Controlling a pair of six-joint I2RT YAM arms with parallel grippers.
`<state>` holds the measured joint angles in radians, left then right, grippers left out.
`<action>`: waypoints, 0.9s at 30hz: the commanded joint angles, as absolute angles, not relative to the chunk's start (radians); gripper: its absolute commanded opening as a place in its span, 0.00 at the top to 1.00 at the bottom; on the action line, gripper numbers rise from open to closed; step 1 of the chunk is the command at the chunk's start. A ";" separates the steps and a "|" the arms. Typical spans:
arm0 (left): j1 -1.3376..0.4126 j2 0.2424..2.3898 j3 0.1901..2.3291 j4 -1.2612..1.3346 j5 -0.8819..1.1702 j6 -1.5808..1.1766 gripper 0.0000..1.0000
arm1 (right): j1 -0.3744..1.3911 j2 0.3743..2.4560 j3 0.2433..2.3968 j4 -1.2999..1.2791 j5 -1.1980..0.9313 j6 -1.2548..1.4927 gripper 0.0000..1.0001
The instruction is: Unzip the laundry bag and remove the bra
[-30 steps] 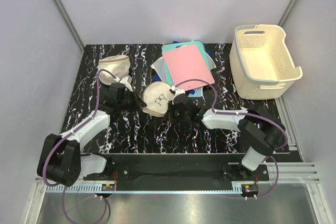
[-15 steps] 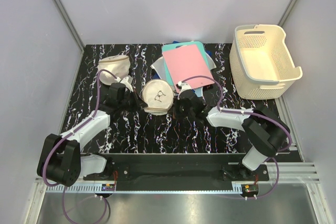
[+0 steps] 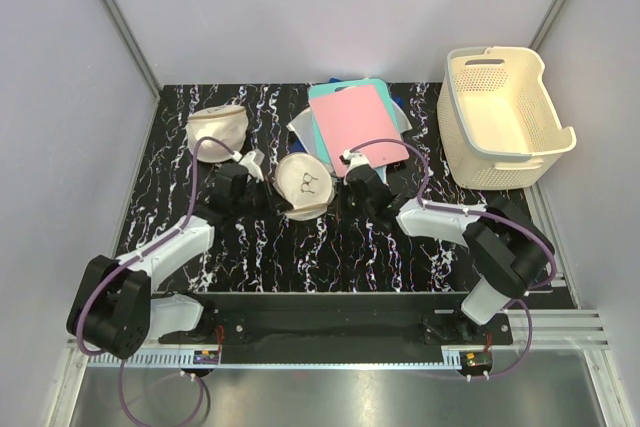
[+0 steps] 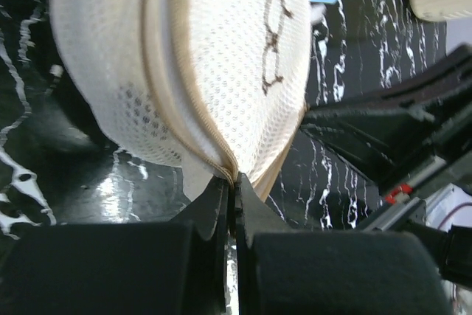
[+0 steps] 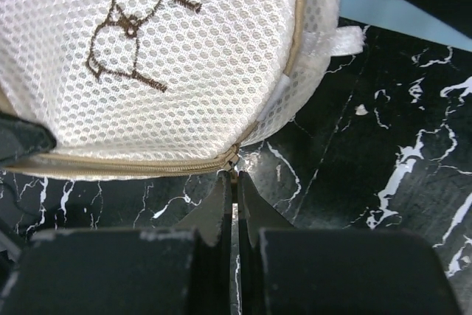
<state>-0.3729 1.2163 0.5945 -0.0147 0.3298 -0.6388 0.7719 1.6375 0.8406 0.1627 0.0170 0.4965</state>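
Round cream mesh laundry bag (image 3: 303,185), squiggle up, is held mid-way across the black marbled tabletop (image 3: 350,247), its zipper (image 5: 133,168) apparently closed.
The left gripper (image 4: 231,191) is clamped on the rim seam and the right gripper (image 5: 236,181) is pinched on the zipper's end. It would be best to anchor with the left and draw the right along the rim's curve, not outward. The bra is unseen.

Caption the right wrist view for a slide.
Right gripper pinched shut at the zipper end of the squiggle-marked laundry bag.

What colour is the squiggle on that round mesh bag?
Dark brown squiggle on the cream laundry bag; clearest in right wrist view.
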 commanded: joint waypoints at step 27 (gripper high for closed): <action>-0.169 0.983 0.937 -0.534 0.218 -0.395 0.01 | 0.759 1.507 1.173 -0.140 -0.033 0.317 0.37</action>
<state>-0.2161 0.9783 0.8112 -0.4129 0.2474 -0.5152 0.7345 1.4197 1.0607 -0.1776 0.0700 0.3447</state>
